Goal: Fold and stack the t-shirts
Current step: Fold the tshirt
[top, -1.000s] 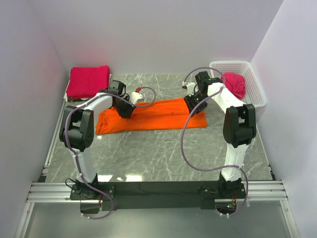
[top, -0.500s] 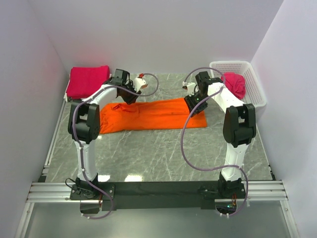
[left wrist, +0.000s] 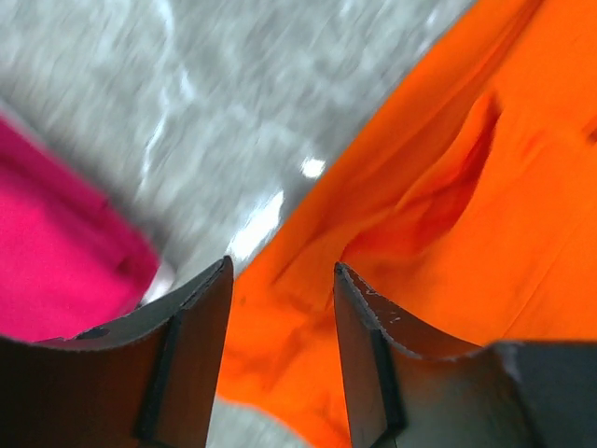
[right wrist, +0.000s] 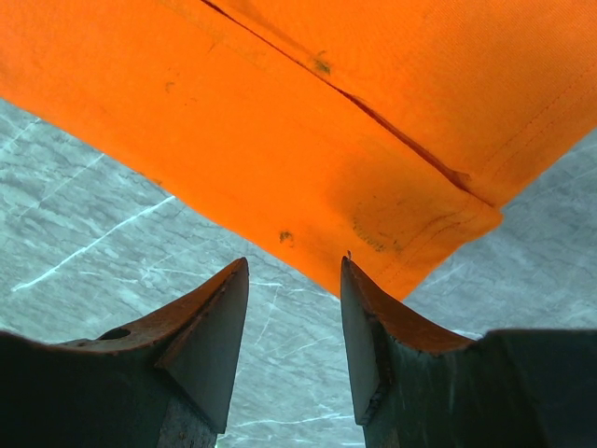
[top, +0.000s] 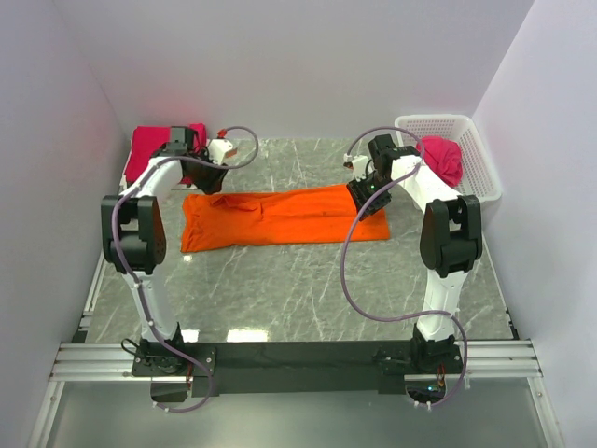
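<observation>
A bright orange t-shirt lies folded into a long strip across the middle of the marble table. My left gripper hovers open over the strip's far left corner; in the left wrist view the orange t-shirt lies below the left gripper, with nothing between the fingers. My right gripper is open at the strip's right end. In the right wrist view the right gripper stands over the orange t-shirt's right end. A folded crimson-pink t-shirt lies at the back left.
A white lattice basket stands at the back right with another crimson-pink t-shirt bunched inside. White walls close in on the left, back and right. The crimson-pink cloth shows at the left of the left wrist view.
My left arm has swung back and to the left, from the strip's left part to its far left corner, and its jaws have widened. The shirt's left end now lies flatter. The right arm has not moved.
</observation>
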